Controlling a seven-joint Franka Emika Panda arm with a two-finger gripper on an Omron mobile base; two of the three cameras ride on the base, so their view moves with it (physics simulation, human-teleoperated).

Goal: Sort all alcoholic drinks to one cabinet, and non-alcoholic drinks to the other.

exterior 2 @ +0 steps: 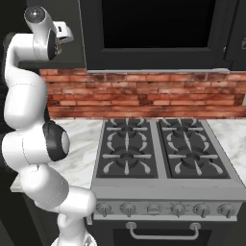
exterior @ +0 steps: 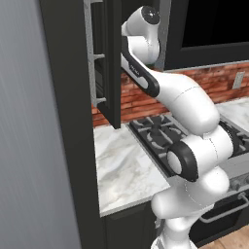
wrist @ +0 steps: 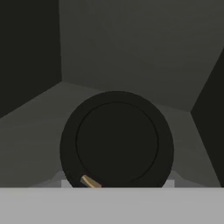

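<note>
A coffee cup (wrist: 117,142) shows from above as a round dark brown lid, with a sliver of its tan wall at the lower edge. It sits right under the hand camera, inside a dark cabinet whose floor and back wall lie behind it. My gripper is shut on this cup; the wide lid hides the fingertips. In the left base view my arm (exterior: 160,87) reaches up into the open upper cabinet (exterior: 104,63), and the door hides the hand. The hand (exterior 2: 61,31) is at the top left of the right base view. The alcoholic drinks are out of view.
The cabinet's open door (exterior: 115,68) hangs over the marble counter (exterior: 121,165). A gas stove (exterior 2: 158,149) stands to the right, below a dark microwave (exterior 2: 158,33) and a brick backsplash (exterior 2: 144,93). A tall dark panel (exterior: 68,121) borders the counter on the left.
</note>
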